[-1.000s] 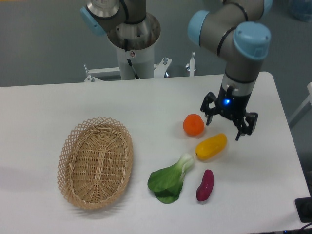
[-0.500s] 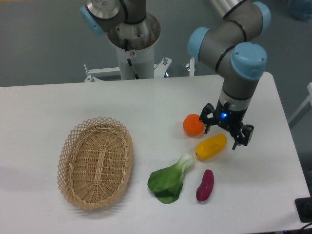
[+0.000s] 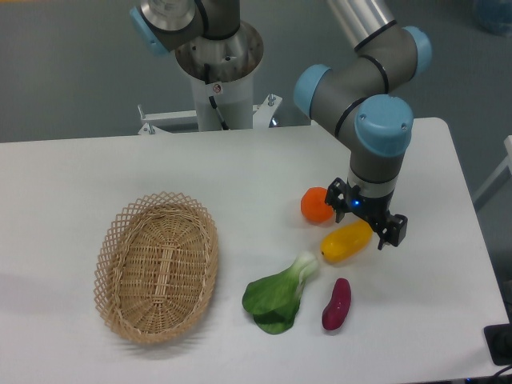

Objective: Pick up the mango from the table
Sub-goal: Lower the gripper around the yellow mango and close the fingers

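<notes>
Dark purple-red, an oblong vegetable (image 3: 337, 304) is seen nearest the front edge of the white tabletop (image 3: 240, 172), with a leafy green (image 3: 280, 294) just beside it on its left. Well apart, toward the left edge, a woven wicker basket (image 3: 157, 266) is set.

Behind the vegetable, toward the right edge, the mango (image 3: 346, 241) lies on the tabletop, its long axis running diagonally, the far end pointing toward the right rear corner. That far end is overlapped by the gripper (image 3: 365, 219), whose fingers (image 3: 393, 230) are seen spread open, one by the mango's right end and the other toward the round orange fruit (image 3: 318, 205) just behind it. No contact with the mango can be confirmed. The mango's middle is judged to lie slightly forward and left of the gripper, so a short shift along that diagonal is probably needed before closing across the short axis.
</notes>
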